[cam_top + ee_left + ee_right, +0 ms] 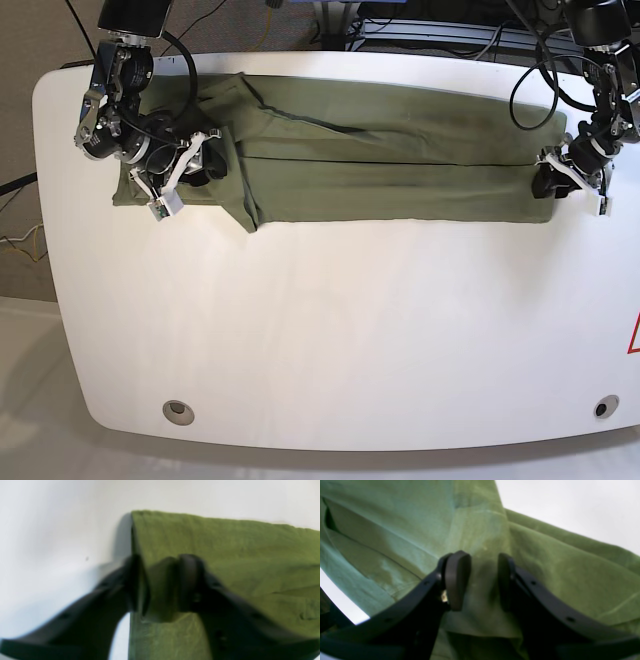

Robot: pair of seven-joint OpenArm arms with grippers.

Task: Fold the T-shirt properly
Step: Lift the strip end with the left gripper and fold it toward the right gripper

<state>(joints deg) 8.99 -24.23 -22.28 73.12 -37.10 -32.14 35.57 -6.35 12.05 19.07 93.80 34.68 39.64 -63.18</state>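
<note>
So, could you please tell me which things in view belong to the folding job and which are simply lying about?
Belongs to the job:
- T-shirt
- left end effector, at the shirt's edge
- right end effector, on the cloth

Just there:
- white table
- cables behind the table

Blur, cropping and hidden cloth at both ends of the T-shirt (pixel 390 165)

In the left wrist view the left gripper (pixel 162 585) was smeared with blur at frame centre, its arms cut off by the bottom edge, and the shirt ran out past the right edge. In the right wrist view the right gripper (pixel 480 580) covered the cloth at lower centre, so any pinch between its pads couldn't be told; the shirt spilled off the top and left edges. In the base view both grippers were small but plainly visible.
</note>
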